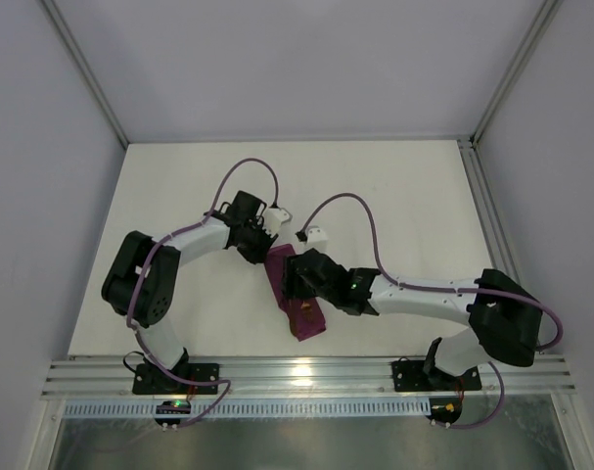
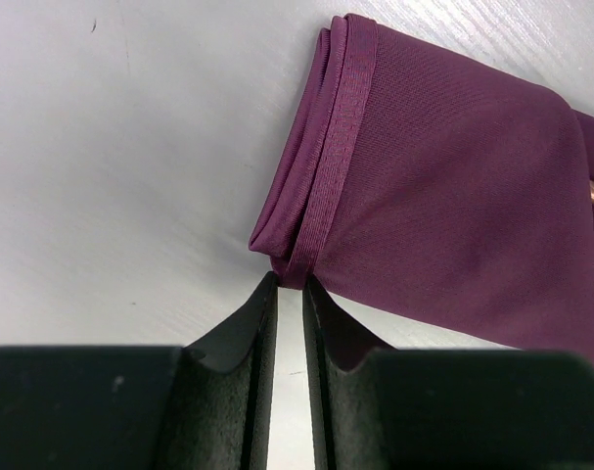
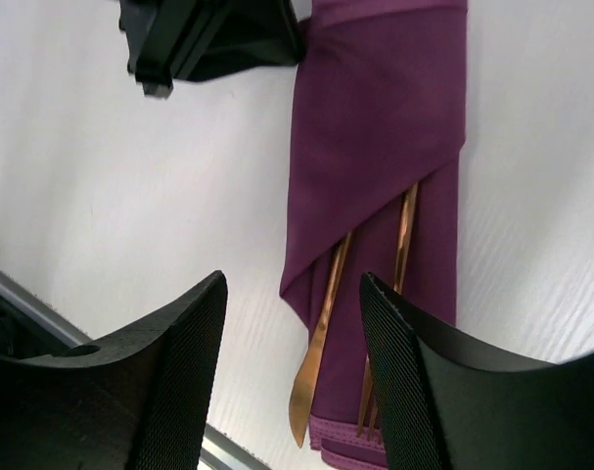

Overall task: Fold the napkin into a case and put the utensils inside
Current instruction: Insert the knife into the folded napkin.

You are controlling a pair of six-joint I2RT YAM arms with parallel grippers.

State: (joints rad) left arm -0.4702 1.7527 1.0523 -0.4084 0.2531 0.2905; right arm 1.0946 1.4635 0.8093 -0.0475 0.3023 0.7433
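Left gripper (image 2: 289, 284): the black fingers (image 2: 243, 338) stand narrow, with only a thin slit between them. Their tips meet the stitched hem at the corner of the magenta-purple cloth case (image 2: 443, 186), a narrow oblong pouch with a diagonal flap. The hem corner sits between the tips, so this reads as a pinch on the case. In the left wrist view the case spreads from that corner to the right.

Right gripper (image 3: 292, 377): the black ribbed fingers (image 3: 179, 382) stand wide apart and grip nothing. They hover above the lower end of the case (image 3: 375, 127) without touching it.

Contents: a slim copper-coloured metal knife (image 3: 321, 328) and a matching copper-coloured fork (image 3: 406, 230) lie side by side under the diagonal flap. Their working ends point to 6 o'clock in the right wrist view. The knife blade pokes out past the left edge of the pouch, and the fork tines rest on the bottom hem. The left gripper (image 3: 218, 34) shows at 11 o'clock of the case, touching its upper left edge.

From above, the case (image 1: 304, 315) lies near the middle of the white table (image 1: 394, 196), slanted from 11 o'clock to 5 o'clock. The left gripper (image 1: 265, 243) is at its far end. The right gripper (image 1: 295, 284) covers its middle. A ribbed aluminium rail (image 1: 306, 377) runs along the near edge at 6 o'clock, close to the lower end of the case.
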